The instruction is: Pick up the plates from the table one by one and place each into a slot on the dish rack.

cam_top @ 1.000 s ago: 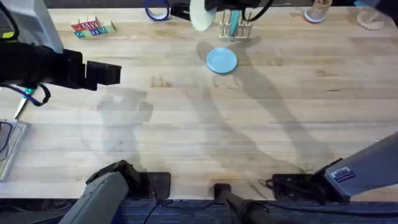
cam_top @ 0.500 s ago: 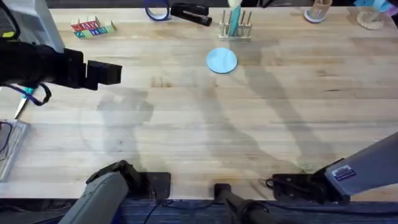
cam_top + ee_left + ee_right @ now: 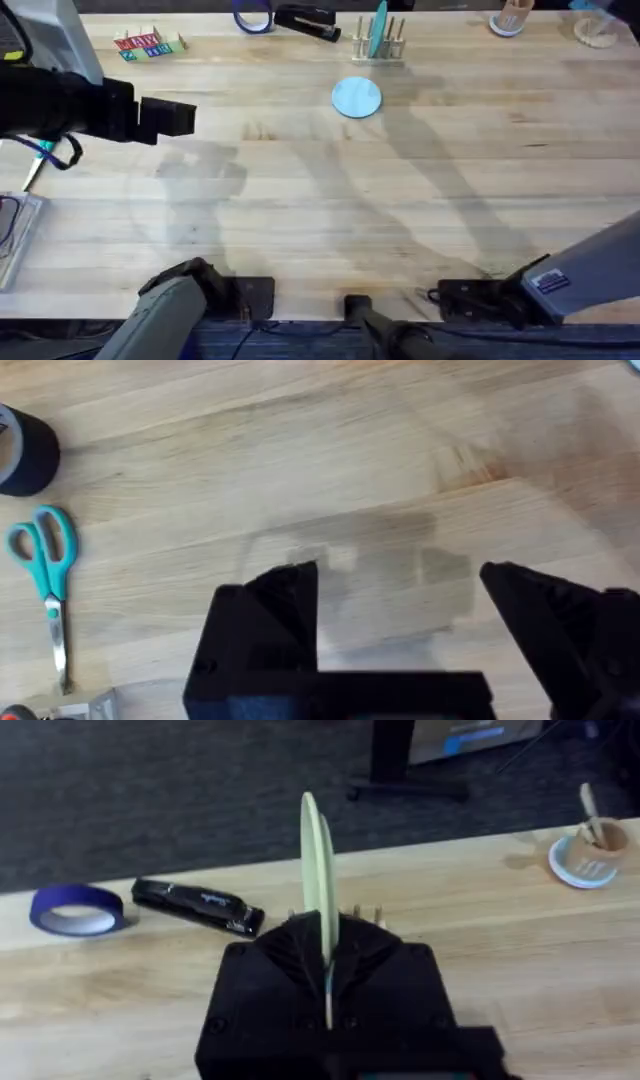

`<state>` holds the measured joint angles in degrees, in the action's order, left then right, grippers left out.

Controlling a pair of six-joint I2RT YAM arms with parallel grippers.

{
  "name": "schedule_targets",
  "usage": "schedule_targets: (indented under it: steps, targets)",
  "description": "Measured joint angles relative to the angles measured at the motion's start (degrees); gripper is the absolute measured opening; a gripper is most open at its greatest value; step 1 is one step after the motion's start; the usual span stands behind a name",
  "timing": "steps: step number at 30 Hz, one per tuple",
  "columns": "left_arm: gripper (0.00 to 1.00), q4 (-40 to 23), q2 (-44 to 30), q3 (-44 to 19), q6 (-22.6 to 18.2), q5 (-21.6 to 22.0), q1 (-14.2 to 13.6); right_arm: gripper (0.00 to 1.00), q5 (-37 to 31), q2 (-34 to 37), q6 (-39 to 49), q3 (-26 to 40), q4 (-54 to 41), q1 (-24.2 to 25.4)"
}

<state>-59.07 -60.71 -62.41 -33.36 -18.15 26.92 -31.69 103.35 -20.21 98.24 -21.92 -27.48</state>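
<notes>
Above table (image 3: 560, 970), right gripper (image 3: 325, 955) pinches cream plate (image 3: 316, 860) upright.

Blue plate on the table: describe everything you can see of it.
The light blue plate is small, round, flat, plain and smooth-looking. It lies flat on the wooden table, on the arms' side of the dish rack, apart from it. Only the table touches it.

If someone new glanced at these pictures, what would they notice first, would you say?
Probably the light blue plate lying flat on the table, just in front of the dish rack at the far edge. Next, the right gripper pinching the cream-yellow plate upright on edge.
</notes>
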Motion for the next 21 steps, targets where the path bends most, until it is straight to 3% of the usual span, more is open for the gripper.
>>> schedule_targets:
  steps: [9, 21]
  targets:
    - [0.995, 0.2, 0.0, 0.0, 0.0, 0.0, 0.0, 0.032, -7.4, 0.0, -1.7, 0.0, 2.3, -2.6]
    - [0.994, 0.2, 0.0, 0.0, 0.0, 0.0, 0.0, 0.032, -7.5, 1.6, 1.0, 0.1, 5.3, -2.2]
